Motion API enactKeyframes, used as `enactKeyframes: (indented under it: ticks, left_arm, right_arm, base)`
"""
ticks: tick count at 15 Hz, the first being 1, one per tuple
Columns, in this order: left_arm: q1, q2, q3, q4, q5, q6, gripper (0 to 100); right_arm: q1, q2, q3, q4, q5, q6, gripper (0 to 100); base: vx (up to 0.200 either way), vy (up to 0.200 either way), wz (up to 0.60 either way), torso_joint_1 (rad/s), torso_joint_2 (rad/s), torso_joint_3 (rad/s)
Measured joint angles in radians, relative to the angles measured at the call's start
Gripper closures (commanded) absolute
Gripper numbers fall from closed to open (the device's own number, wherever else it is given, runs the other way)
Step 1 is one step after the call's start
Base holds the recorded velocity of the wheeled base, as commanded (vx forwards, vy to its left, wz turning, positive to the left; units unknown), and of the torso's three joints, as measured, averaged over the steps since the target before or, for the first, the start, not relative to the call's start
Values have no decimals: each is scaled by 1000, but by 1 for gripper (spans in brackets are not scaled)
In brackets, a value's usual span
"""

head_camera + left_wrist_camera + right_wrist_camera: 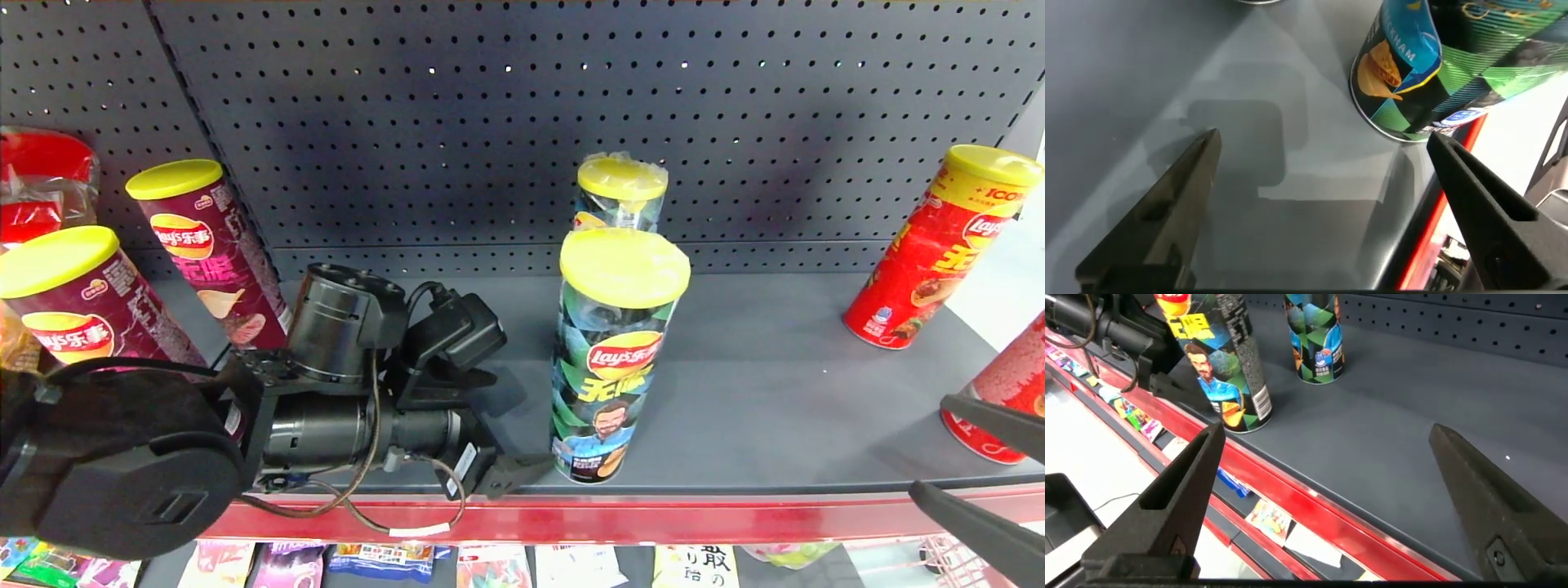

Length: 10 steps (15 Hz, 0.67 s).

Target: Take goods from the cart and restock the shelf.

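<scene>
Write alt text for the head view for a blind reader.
The open left gripper sits by the base of a green chip can near the front edge of the shelf. A second green can stands behind, purple cans at left, red cans and the open right gripper at right.

Right gripper (1327, 433), jaws wide apart, above the grey shelf (1396, 400) nr its red front edge (1315, 510). Two green chip cans, both upright: front can (1229, 367) by the edge w/ left arm (1114, 327) just beside it, rear can (1316, 339) further back.
</scene>
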Motion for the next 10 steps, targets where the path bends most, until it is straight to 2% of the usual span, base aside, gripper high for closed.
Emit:
enactKeyframes:
  ticks: [10]
  left_arm:
    - [-1, 34, -21, -34, 3, -1, 0]
  right_arm:
    - [0, 0, 6, 1, 0, 0, 0]
  base:
    - [0, 0, 0, 0, 0, 0]
